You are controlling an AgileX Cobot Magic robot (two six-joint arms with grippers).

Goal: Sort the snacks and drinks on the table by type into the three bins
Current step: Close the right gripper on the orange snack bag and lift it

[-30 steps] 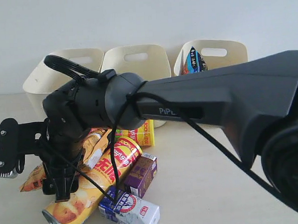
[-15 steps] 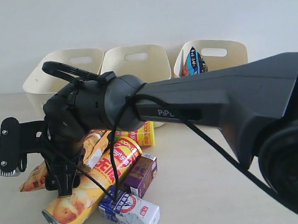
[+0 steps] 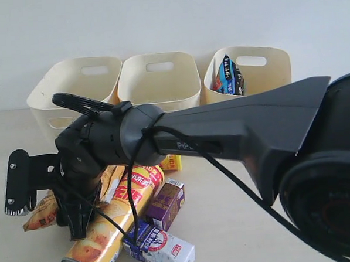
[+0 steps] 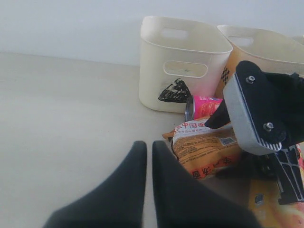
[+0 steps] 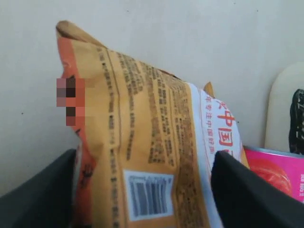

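My right gripper (image 3: pixel 47 205) (image 5: pixel 145 156) reaches across to the left and stands open, one finger on each side of the orange-tan bag (image 3: pixel 41 213) (image 5: pixel 142 142) (image 4: pixel 209 147). The yellow tube (image 3: pixel 115 219) lies beside it, with the purple carton (image 3: pixel 165 202) and the blue-and-white carton (image 3: pixel 163 248) to its right. The pink tube (image 4: pixel 205 107) (image 5: pixel 275 171) lies behind the bag, against the triangle-marked bin (image 4: pixel 180 47). The blue-black bag (image 3: pixel 228 75) stands in the right bin (image 3: pixel 277 64). My left gripper (image 4: pixel 145 149) is shut and holds nothing, well above bare table near the bag.
The left bin (image 3: pixel 50 93) and the middle bin (image 3: pixel 155 88) stand in the row at the back by the wall. The right arm's dark body (image 3: pixel 233 128) spans the scene and hides part of the pile. Bare tabletop (image 4: pixel 57 118) lies left of the pile.
My right gripper has come down lower over the orange-tan bag, fingers still apart. The yellow tube and the blue-and-white carton have shifted slightly.
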